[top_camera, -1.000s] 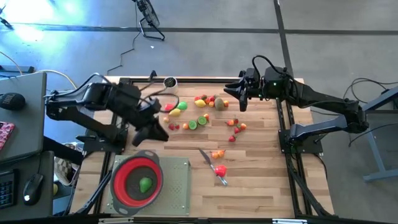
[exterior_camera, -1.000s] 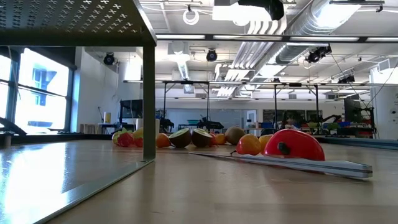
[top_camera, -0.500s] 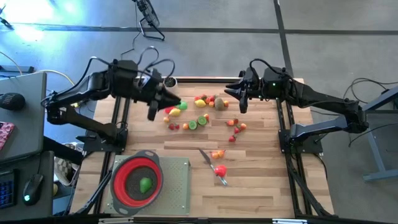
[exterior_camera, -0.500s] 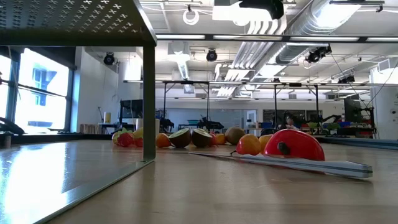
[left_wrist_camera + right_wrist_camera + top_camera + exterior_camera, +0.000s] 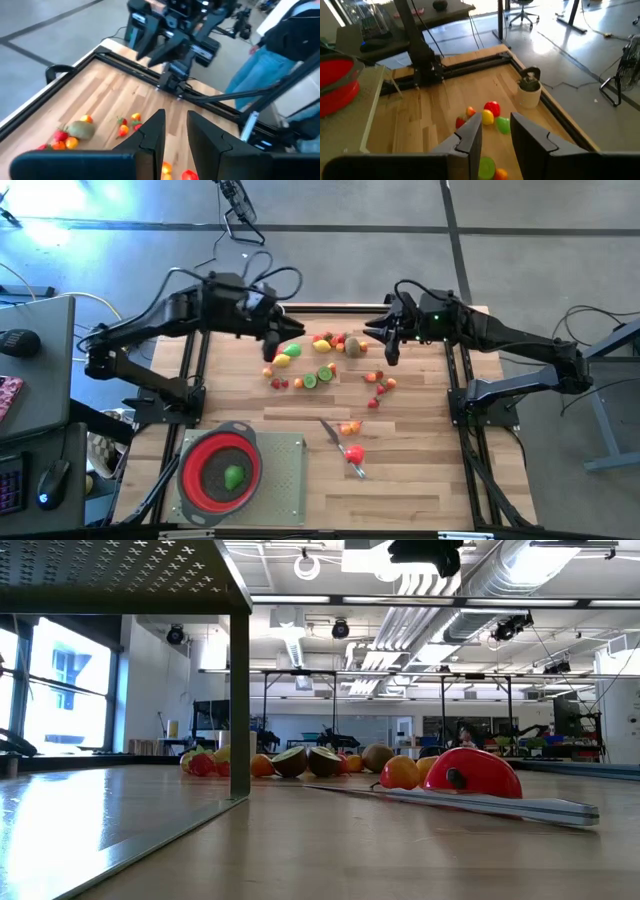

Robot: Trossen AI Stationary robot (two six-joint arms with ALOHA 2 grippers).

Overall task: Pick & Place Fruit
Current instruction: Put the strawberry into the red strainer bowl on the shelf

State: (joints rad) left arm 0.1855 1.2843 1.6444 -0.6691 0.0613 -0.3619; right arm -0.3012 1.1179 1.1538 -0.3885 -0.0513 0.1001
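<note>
While both arms hang over the far half of the worktop (image 5: 400, 480), the fruit (image 5: 325, 360) lies in a loose band stretching from below the left end effector (image 5: 275, 345) across to below the right end effector (image 5: 385, 345), its long axis running between them. Each end effector shows a narrow gap between its fingers, with nothing held. One green piece sits in the strainer (image 5: 220, 470), well short of the left end effector.
</note>
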